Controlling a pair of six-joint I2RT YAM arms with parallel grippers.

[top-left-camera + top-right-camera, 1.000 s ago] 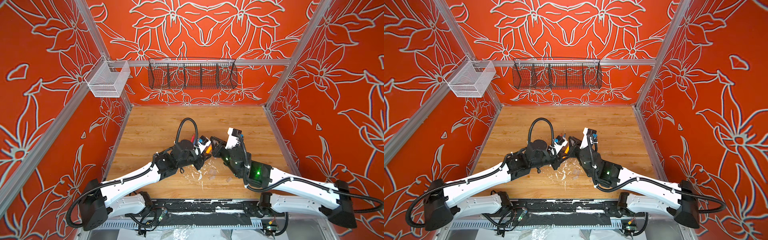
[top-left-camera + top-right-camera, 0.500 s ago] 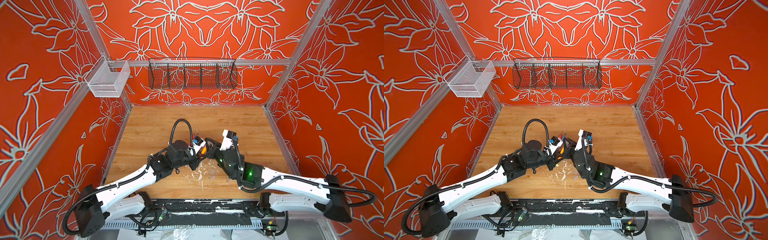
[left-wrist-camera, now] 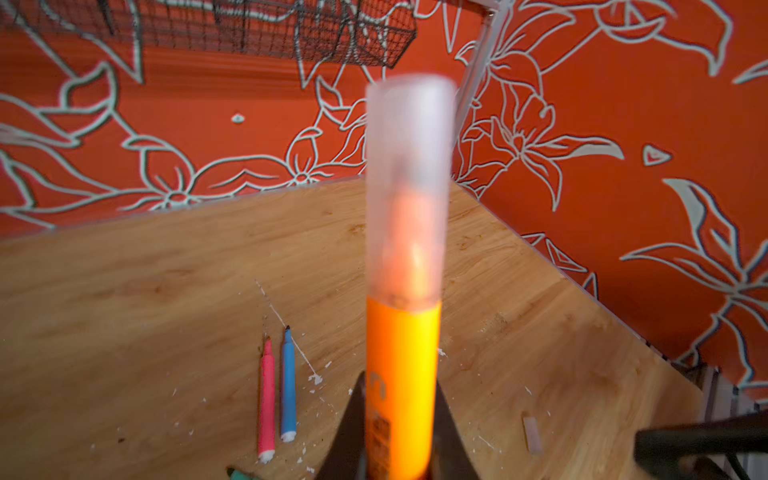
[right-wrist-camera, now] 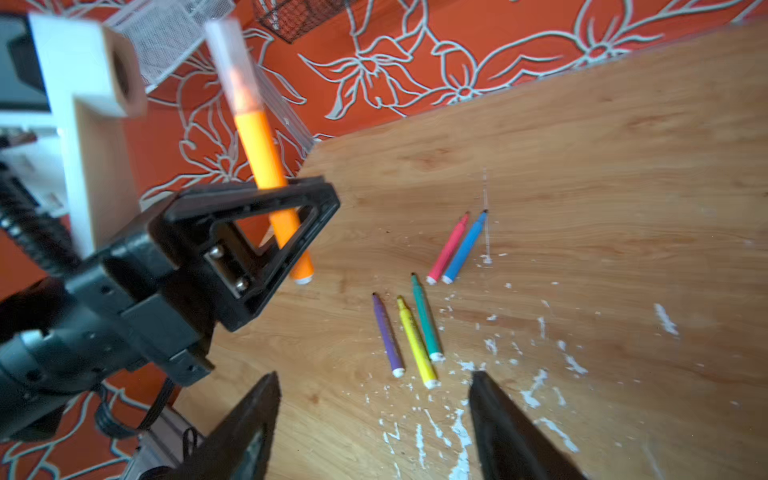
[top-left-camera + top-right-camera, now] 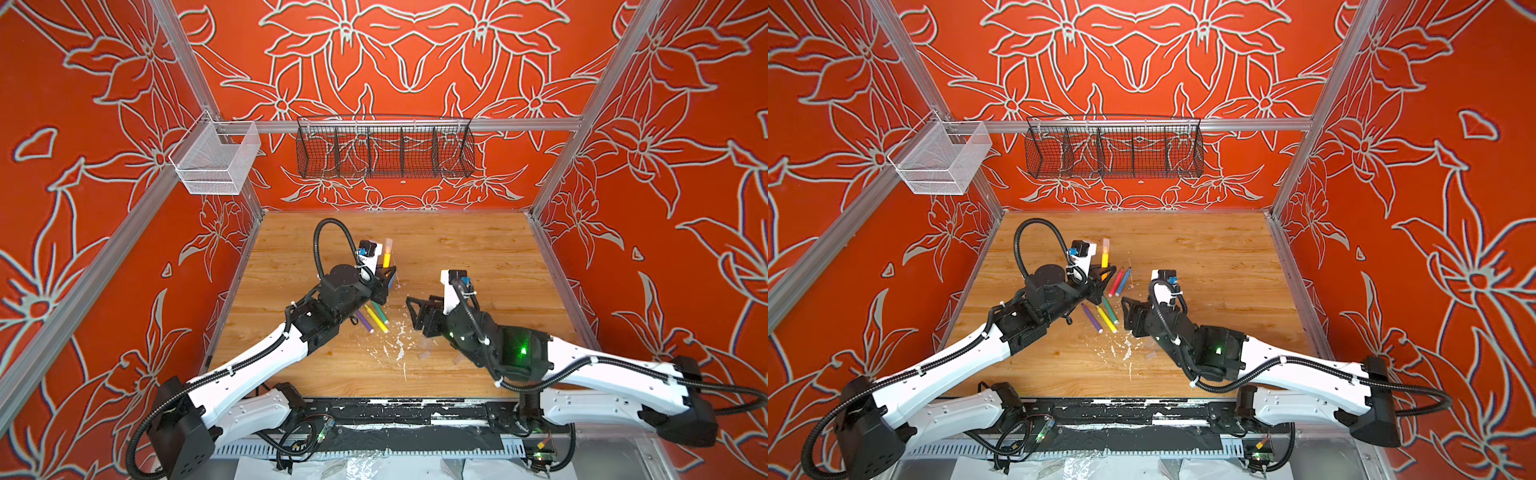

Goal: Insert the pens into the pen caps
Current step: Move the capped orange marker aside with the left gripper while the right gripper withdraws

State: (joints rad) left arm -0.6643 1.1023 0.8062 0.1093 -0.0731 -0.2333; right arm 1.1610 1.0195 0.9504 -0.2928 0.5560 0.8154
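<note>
In both top views you see the left jaws gripping the orange pen (image 5: 386, 262), with its clear cap (image 5: 388, 245) on the upper end; the right jaws stand wide and hold nothing. Left wrist view: pink pen (image 3: 266, 399) and blue pen (image 3: 288, 386) lie together on the bench (image 3: 124, 311); a loose cap (image 3: 532, 434) lies well apart. Right wrist view: purple pen (image 4: 387, 336), yellow pen (image 4: 417, 343) and green pen (image 4: 424, 318) lie just before the right jaws; the left arm fills the space beside them.

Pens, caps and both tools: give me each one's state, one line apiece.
Orange pen, capped, held near upright
Pink pen, uncapped, lying flat
Blue pen, uncapped, lying flat
Purple pen, uncapped, lying flat
Yellow pen, uncapped, lying flat
Green pen, uncapped, lying flat
Loose cap, lying flat, empty
Left tool, shut on orange pen
Right tool, open, empty
</note>
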